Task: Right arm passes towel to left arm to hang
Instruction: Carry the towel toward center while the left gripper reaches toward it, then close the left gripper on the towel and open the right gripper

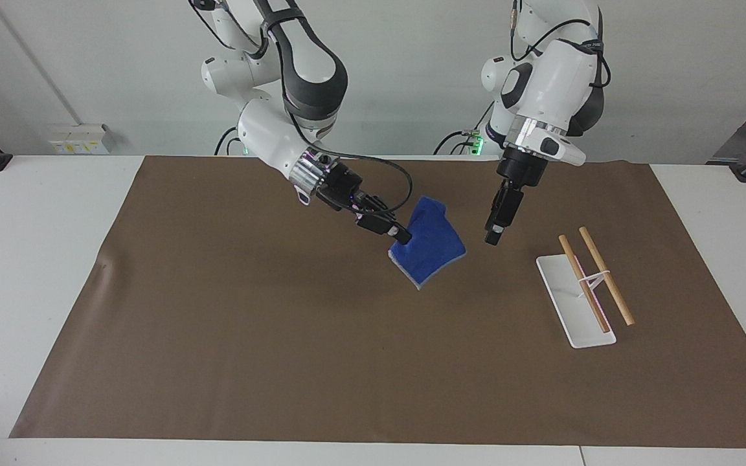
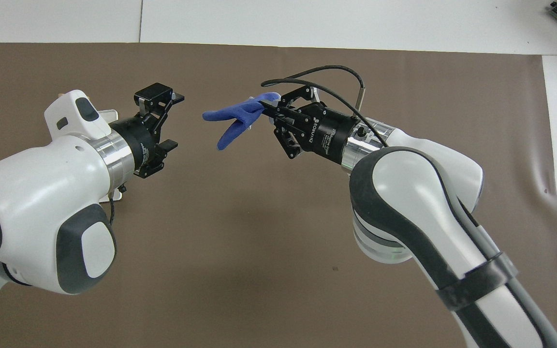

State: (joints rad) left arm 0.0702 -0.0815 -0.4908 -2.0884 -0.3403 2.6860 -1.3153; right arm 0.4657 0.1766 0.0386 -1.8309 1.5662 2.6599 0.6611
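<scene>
Right tool (image 1: 403, 235) pinches towel (image 1: 431, 243) drooping toward wide-open left tool (image 2: 171, 118)

The right arm (image 1: 269, 139) reaches out and down over the tabletop's middle, its gripper (image 1: 401, 234) tilted with fingers pinched together. The left arm (image 1: 548, 71) hangs its wrist steeply downward beside it, its gripper (image 2: 172, 121) spread wide, the two grippers apart.

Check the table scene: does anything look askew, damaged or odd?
Nothing stands out. The towel hangs from the right gripper, the left gripper waits open beside it, and the rack stands upright.
</scene>
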